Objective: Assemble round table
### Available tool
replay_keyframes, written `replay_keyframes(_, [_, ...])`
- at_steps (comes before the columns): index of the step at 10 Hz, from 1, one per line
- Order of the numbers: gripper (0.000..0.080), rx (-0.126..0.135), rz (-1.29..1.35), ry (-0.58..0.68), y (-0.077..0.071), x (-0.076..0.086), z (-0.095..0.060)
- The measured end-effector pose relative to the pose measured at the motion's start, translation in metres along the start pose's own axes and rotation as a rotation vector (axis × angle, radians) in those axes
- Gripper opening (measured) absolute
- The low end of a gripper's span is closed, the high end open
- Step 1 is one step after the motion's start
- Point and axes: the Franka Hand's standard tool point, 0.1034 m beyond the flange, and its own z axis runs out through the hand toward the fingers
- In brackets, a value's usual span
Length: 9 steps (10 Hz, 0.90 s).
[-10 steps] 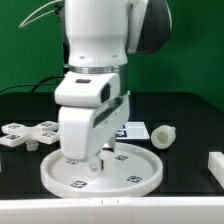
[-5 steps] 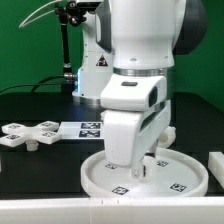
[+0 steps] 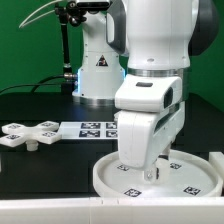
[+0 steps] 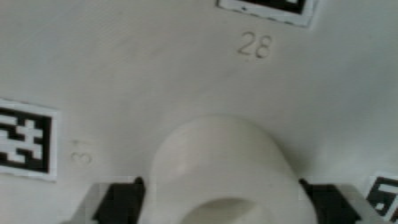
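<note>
The large rimmed round disc (image 3: 196, 182) lies flat on the black table at the exterior view's lower right. My gripper (image 3: 150, 173) comes straight down onto it and is shut on a raised white boss (image 4: 222, 165) on the disc's top. In the wrist view the tagged disc surface (image 4: 143, 70) fills the frame, and the dark fingers (image 4: 121, 200) press on either side of the boss. The cross-shaped base piece (image 3: 30, 135) lies at the exterior view's left. The short cylinder leg is hidden behind my arm.
The marker board (image 3: 92, 127) lies flat behind the disc near the middle. The arm's base (image 3: 98, 70) and a black stand (image 3: 68, 45) are at the back. A white block (image 3: 216, 156) shows at the exterior view's right edge, close to the disc.
My gripper and the round disc have slid together across the table toward the exterior view's right. The leg, seen earlier beside my arm, is now covered by it.
</note>
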Motion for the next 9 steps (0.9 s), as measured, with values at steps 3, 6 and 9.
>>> replay_keyframes(3, [0.0604,0.001,0.0,-0.001,0.0,-0.001,0.001])
replay_keyframes(6, [0.0647,0.001,-0.036,-0.004,0.0,-0.012,-0.005])
replay_keyframes(9, [0.0649,-0.011,0.028,-0.006,-0.024,-0.033,-0.028])
